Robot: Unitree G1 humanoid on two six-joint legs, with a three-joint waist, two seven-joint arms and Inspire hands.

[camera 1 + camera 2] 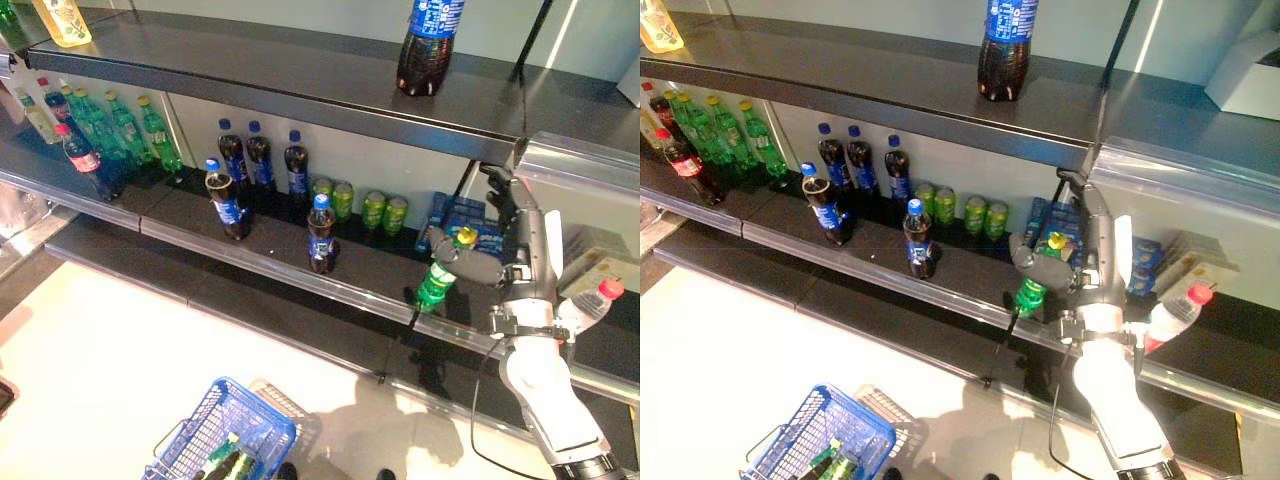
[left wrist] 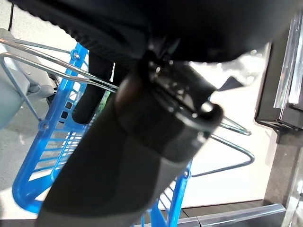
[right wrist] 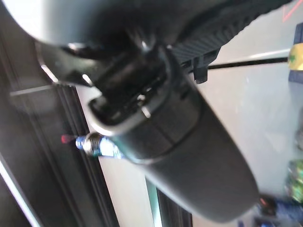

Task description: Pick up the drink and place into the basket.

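A green bottle [image 1: 436, 280] with a yellow cap stands tilted at the front of the lower shelf [image 1: 280, 268]. My right hand [image 1: 527, 262] is beside it. Its thumb is curled across the bottle's neck and its fingers [image 1: 503, 195] point up behind it. The bottle also shows in the right eye view [image 1: 1029, 296]. My left hand [image 2: 142, 118] is shut on the thin wire handles [image 2: 47, 61] of the blue basket [image 1: 262, 412], which hangs low at the left above the floor. Green drinks [image 1: 228, 462] lie in the basket.
Dark cola bottles with blue caps [image 1: 322, 238] stand along the lower shelf, with green cans [image 1: 372, 210], blue packs [image 1: 466, 222] and green bottles [image 1: 120, 130] behind. A clear bottle with a red cap [image 1: 586, 306] lies right of my hand. A large dark bottle [image 1: 428, 48] stands on the top shelf.
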